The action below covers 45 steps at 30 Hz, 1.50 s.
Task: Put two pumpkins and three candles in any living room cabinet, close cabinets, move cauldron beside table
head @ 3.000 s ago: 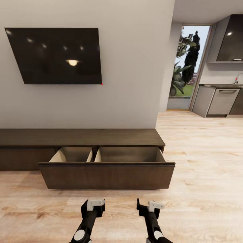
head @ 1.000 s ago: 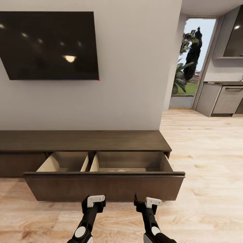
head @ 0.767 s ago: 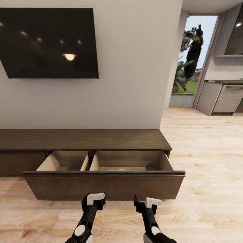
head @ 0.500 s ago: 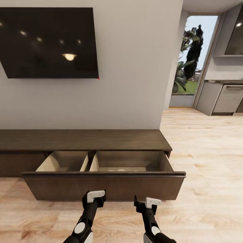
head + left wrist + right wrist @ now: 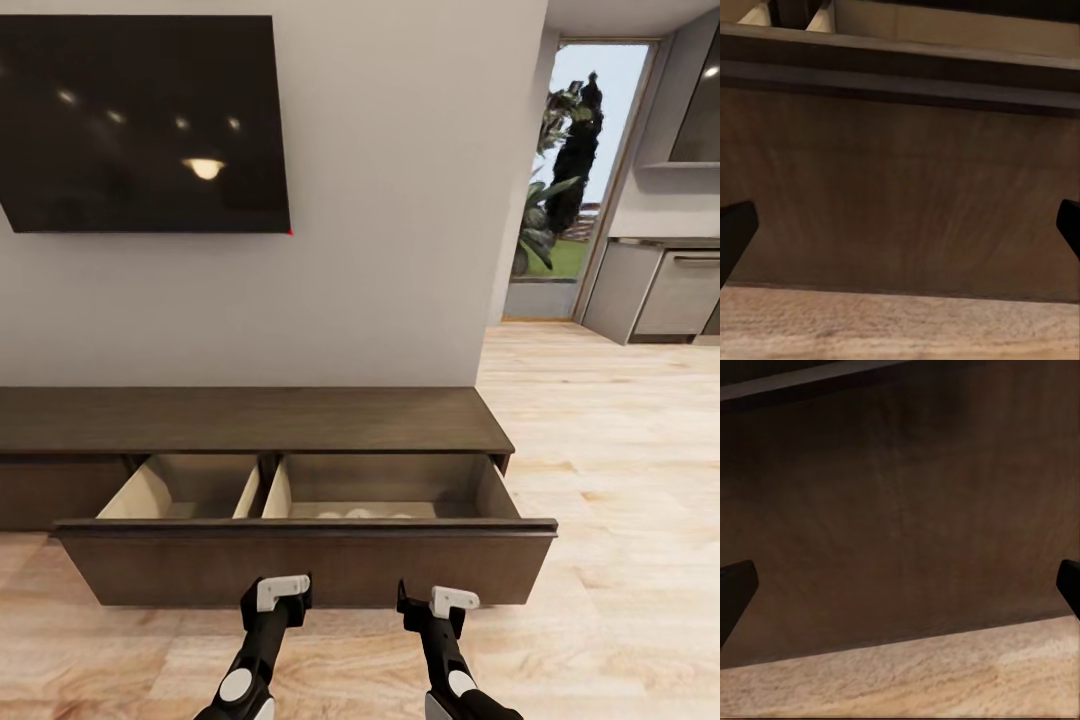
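The long, low dark-brown cabinet (image 5: 250,420) stands against the wall, and its wide drawer (image 5: 305,565) is pulled out. The drawer has two pale compartments. A few pale rounded tops (image 5: 355,514) peek over the front panel in the right one; I cannot tell what they are. My left gripper (image 5: 280,592) and right gripper (image 5: 436,601) hang just in front of the drawer front, low over the floor. Both are open and hold nothing, as the left gripper (image 5: 900,225) and right gripper (image 5: 900,585) face the wood panel close up. Pumpkins, cauldron and table are out of view.
A black TV (image 5: 140,125) hangs on the wall above the cabinet. Light wood floor (image 5: 620,480) runs to the right toward a glass door (image 5: 565,180) and grey kitchen units (image 5: 665,295).
The whole view has shifted closer to the cabinet, so the drawer looks larger and the pale tops in its right compartment have come into sight. The grippers keep their pose.
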Tool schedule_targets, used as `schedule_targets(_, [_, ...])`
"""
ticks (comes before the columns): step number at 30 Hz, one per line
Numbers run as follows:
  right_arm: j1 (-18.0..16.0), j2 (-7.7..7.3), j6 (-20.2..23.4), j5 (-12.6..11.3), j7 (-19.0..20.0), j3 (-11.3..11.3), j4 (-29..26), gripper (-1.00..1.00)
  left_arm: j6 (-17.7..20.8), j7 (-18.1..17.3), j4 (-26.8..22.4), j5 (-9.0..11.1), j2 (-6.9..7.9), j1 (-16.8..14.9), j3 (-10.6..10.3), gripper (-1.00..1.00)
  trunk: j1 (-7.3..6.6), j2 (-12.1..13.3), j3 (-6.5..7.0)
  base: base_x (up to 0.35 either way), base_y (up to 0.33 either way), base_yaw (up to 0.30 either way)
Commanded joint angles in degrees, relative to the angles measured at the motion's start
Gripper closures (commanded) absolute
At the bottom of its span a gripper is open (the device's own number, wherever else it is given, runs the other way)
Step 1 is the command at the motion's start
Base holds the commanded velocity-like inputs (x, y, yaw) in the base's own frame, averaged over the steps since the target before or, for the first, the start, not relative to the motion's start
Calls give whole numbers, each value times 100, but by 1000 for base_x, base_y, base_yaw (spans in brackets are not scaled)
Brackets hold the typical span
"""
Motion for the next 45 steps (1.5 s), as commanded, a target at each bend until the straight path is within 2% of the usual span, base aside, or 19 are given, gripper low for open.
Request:
schedule_targets(1, [-6,-2,28,-32,-45,48,-1,-100,-41,33,16,57,4,-6,-30,-100,-1,-2,-5,17,0,0])
schedule_targets(32, [-6,3,112,-42,-37,47,-4,-100,-69,41,334,77,-10,-13,5,-100,-1,-2,-5,8,0,0])
schedule_targets(45, [-6,2,112,-42,-42,47,-4,-100,-62,41,346,88,-8,-21,3,-100,-1,-2,-5,165,0,0])
